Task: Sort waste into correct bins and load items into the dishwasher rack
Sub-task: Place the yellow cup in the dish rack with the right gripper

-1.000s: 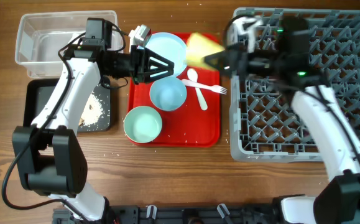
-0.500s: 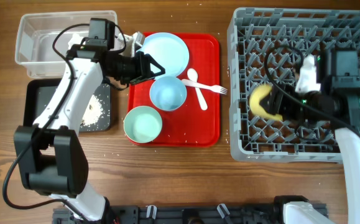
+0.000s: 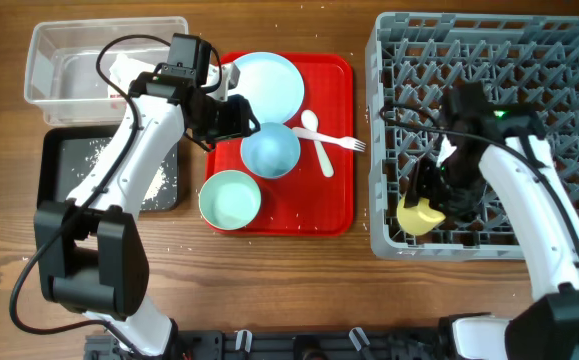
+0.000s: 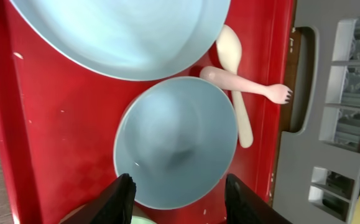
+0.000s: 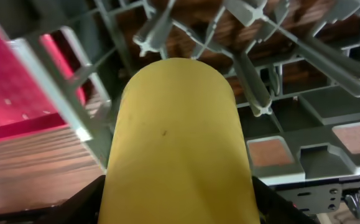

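At the near left corner of the dishwasher rack (image 3: 529,60), your right gripper (image 3: 437,190) grips the small yellow cup (image 5: 176,143); your left gripper (image 4: 180,193) hangs open over one pale blue bowl (image 4: 173,137) on the red tray (image 3: 329,190)

You are seeing a wooden table (image 3: 289,290) carrying four things. A clear tub (image 3: 44,60) and black tray (image 3: 54,170) are sitting at left, a red serving tray (image 3: 334,190) is lying mid-table, and a grey rack (image 3: 559,60) is resting at right.
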Tool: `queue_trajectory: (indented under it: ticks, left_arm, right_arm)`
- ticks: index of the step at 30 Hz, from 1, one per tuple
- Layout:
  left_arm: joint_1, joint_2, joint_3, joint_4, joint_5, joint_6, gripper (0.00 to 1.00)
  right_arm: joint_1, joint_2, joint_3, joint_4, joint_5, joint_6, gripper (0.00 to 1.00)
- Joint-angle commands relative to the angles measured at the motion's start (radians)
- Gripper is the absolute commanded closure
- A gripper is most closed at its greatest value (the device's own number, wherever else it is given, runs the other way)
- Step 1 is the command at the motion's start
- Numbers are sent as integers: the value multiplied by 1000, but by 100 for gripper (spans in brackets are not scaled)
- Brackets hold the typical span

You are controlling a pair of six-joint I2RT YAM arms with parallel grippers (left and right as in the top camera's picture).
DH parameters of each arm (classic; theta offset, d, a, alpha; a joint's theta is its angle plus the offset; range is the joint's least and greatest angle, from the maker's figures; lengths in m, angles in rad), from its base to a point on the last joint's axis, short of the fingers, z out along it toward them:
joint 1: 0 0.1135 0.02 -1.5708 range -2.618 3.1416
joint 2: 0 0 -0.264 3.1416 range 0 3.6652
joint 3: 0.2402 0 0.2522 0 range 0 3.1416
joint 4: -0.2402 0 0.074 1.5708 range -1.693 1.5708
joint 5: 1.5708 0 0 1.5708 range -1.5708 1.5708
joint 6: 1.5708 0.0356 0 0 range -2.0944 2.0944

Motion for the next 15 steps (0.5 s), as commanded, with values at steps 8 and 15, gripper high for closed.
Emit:
queue_trajectory:
  ticks: [8,15]
  left_arm:
    - [-3,-23,12,1,-32,6,51]
    - [8,-53,13,-22,-43,9,41]
  right_arm:
    - [3,26,-11,63,17,11,17]
    - [10,19,210,60,-42,-66,21]
